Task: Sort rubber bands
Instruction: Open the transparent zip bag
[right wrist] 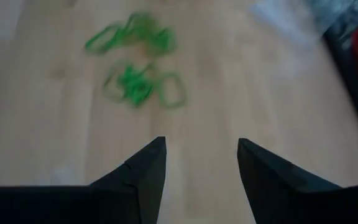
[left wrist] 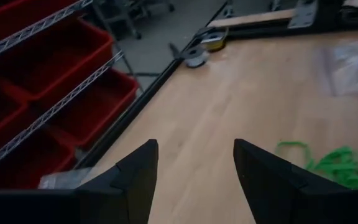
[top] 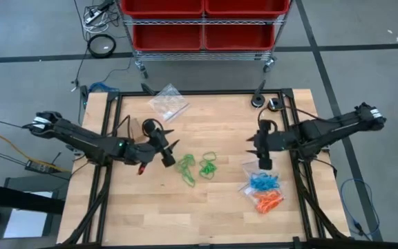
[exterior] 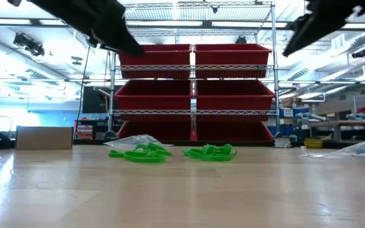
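Green rubber bands lie flat on the table in two loose heaps (top: 186,168) (top: 208,164) near its middle, also seen in the low view (exterior: 139,152) (exterior: 210,152) and the right wrist view (right wrist: 143,83). Blue bands (top: 263,182) and orange bands (top: 268,201) lie in heaps at the right, on or beside a clear plastic bag. My left gripper (top: 169,153) hovers open, left of the green heaps. My right gripper (top: 260,149) hovers open, above and beyond the blue heap. Neither holds anything.
A second clear plastic bag (top: 168,102) lies at the table's far side, left of centre. A wire rack with red bins (exterior: 195,92) stands beyond the far edge. Bare wood stretches along the near side (top: 185,214).
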